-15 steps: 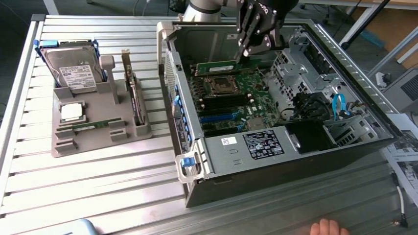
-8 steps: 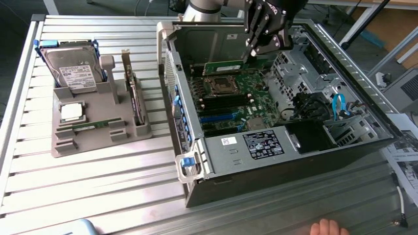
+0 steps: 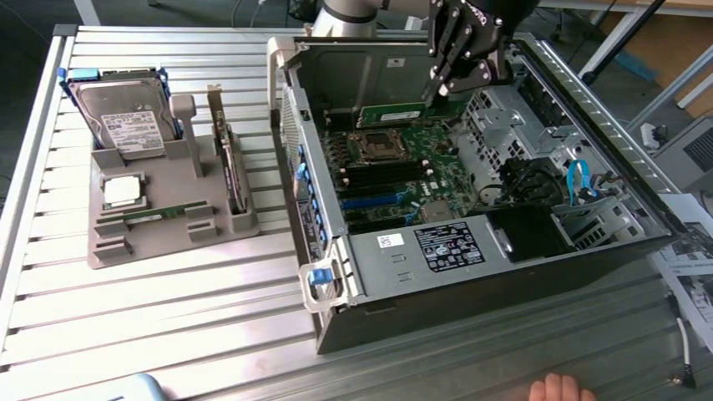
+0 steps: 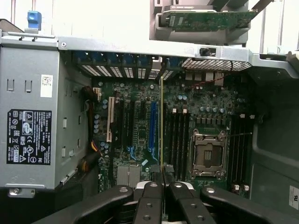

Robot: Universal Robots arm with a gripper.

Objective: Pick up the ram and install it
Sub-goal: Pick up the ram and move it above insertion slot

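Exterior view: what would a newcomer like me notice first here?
The open computer case, its green motherboard laid bare, dominates the middle of the scene. Over the board, black jaws grip the ram, a thin green stick. On the exterior view's left, a grey tray holds a hard drive.

— How is the light on the table (image 3: 167,309)?
— Bright and fairly even. The metal slats glare almost white toward the exterior view's left.
— And inside the computer case (image 3: 479,288)?
— Dimmer, because its walls shade the motherboard (image 4: 140,135). In the wrist view the background beyond the case wall is washed out to white. The gripper (image 4: 162,173) reads as a near-black shape, and the ram (image 4: 161,121) catches a thin pale line along its edge.
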